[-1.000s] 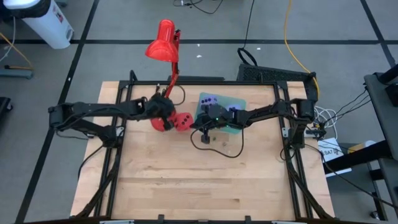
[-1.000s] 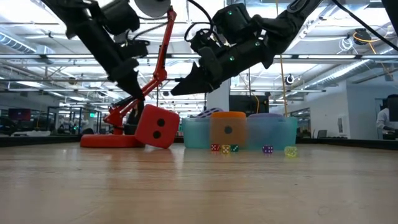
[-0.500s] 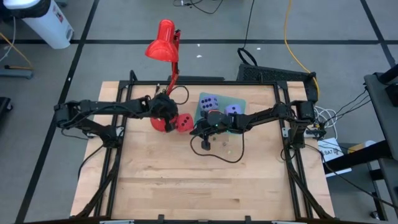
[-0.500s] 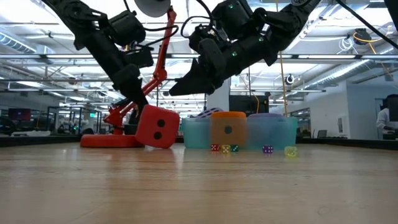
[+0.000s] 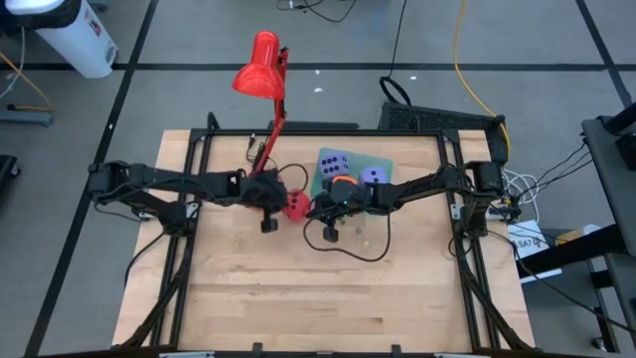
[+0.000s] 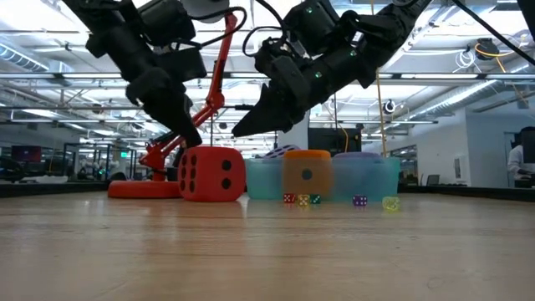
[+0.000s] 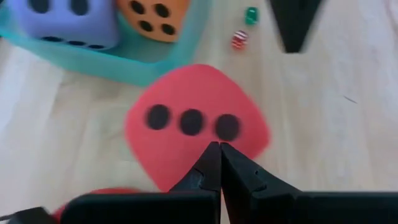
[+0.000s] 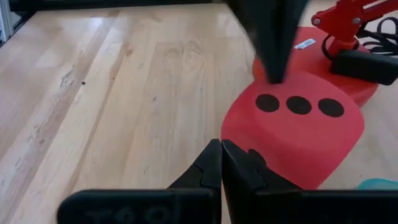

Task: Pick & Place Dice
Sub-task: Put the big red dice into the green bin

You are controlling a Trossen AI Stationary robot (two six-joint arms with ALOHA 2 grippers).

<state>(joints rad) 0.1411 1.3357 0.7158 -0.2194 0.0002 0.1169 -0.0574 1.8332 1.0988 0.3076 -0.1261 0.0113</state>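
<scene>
While both arms crowd the middle of the tabletop [image 5: 298, 288], the red lamp [image 5: 260, 75] stands at upper centre of the high view, its base tight against the red die [image 5: 296, 206]. Right of that die sits the teal tray [image 5: 383, 162], holding a purple die [image 5: 333, 162], an orange die [image 5: 342, 182] and a second lavender one [image 5: 374, 175]. Left gripper [image 7: 219, 152], fingers pressed fully together and holding nothing, hangs just over the red die's three-pip face; right gripper [image 8: 221, 151] is likewise closed and empty on the die's other side. The low view catches the tiny dice [image 6: 302, 199] scattered before the tray, and a person [image 6: 522, 163] at far right.
</scene>
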